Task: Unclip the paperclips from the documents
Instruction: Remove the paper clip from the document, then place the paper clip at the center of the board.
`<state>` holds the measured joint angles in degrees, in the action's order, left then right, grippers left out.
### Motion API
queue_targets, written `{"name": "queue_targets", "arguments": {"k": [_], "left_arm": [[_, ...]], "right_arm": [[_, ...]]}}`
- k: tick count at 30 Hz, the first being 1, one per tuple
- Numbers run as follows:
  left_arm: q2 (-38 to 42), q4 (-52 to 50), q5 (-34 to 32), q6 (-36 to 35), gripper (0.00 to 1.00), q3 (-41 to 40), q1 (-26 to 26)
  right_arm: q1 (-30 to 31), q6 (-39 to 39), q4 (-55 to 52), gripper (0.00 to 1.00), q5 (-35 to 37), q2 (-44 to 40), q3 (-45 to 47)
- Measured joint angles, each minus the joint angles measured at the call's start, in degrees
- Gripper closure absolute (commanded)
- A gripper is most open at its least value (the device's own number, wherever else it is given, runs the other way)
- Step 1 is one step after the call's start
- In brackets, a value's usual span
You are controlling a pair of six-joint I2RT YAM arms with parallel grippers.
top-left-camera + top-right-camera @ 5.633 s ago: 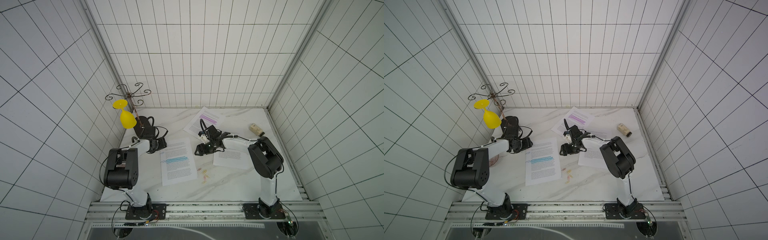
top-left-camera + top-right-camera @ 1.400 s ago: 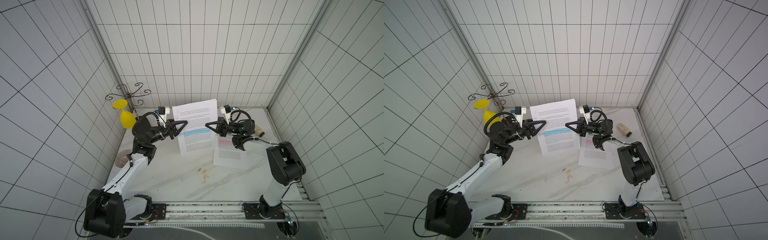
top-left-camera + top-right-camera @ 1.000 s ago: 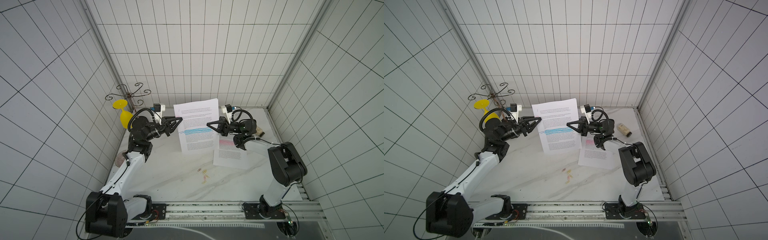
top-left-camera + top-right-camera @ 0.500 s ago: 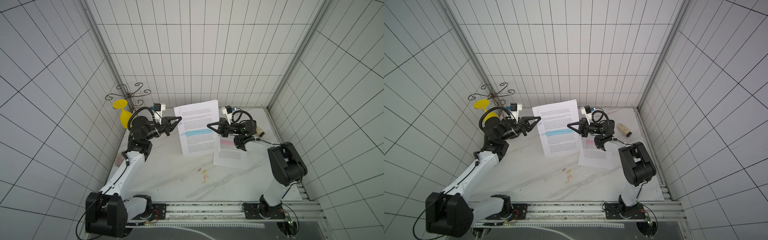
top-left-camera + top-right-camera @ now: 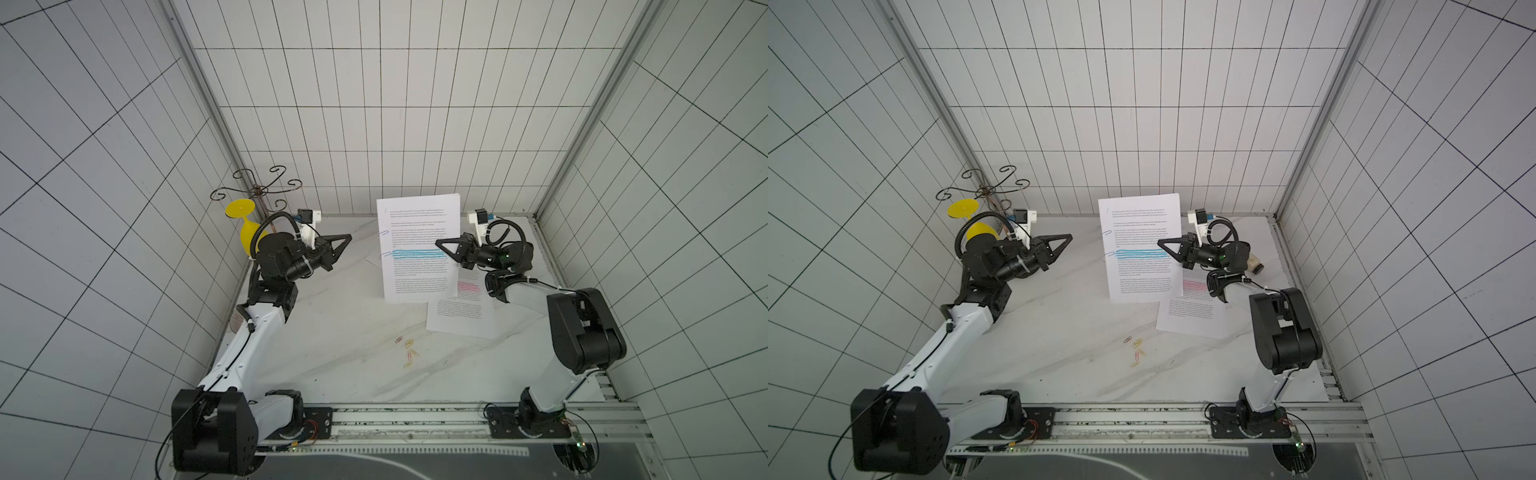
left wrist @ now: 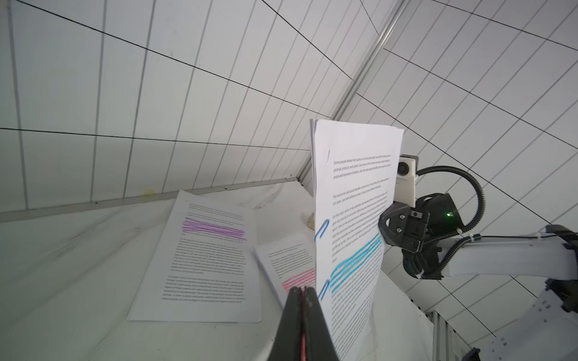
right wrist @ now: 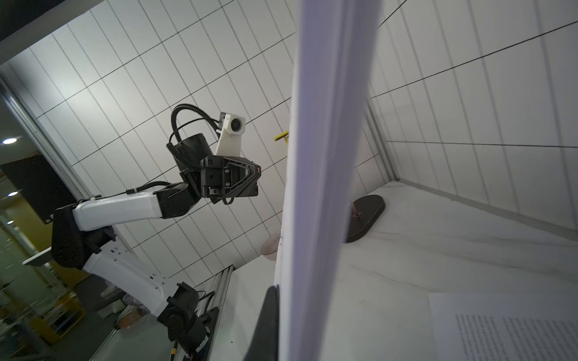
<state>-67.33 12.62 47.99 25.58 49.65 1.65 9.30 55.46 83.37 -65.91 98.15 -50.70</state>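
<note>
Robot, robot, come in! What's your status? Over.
Right tool shut on blue-striped document, upright, two blue paperclips on its edge. Left tool shut, apart, likely pinching a pink paperclip. Path clear.

Right gripper pinching upright document (blue band), left gripper apart, seemingly closed

White tiled walls, grey-veined marble tabletop, aluminium corner posts.

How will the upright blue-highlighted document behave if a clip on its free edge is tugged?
Probably floppy: only the right end effector pinches the blue-highlighted document, so a tug likely bends or swings it. Its sheets, slightly fanned at the top, may slip apart once the blue paperclips leave.
</note>
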Motion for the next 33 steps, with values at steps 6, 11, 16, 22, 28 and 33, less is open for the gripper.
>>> {"name": "queue_targets", "arguments": {"k": [6,11,16,22,28,33], "left_arm": [[-0.1,-7.2,-2.7,-3.3,1.0,-0.2,0.9],[-1.5,-20.2,-8.1,-7.6,1.0,-1.7,11.5],[-5.4,-27.1,-12.8,-6.5,1.0,-9.3,26.2],[-12.3,-30.7,-15.9,-3.8,1.0,-14.3,33.5],[-15.8,-30.5,-16.7,-3.2,0.75,-14.3,35.8],[-17.2,-30.6,-16.8,-2.6,0.55,-14.3,37.5]], "right_arm": [[-1.4,-1.2,-3.8,1.0,1.2,-0.8,0.2],[-1.4,-11.3,-21.8,1.0,3.1,-4.4,0.0],[-1.4,-24.9,-48.7,1.0,9.1,-7.0,-3.4],[-1.4,-33.2,-68.9,1.0,15.2,-6.7,-7.9],[-1.4,-34.8,-75.1,1.0,17.6,-6.7,-7.9],[-1.4,-35.2,-76.7,1.0,18.0,-6.7,-8.0]]}}
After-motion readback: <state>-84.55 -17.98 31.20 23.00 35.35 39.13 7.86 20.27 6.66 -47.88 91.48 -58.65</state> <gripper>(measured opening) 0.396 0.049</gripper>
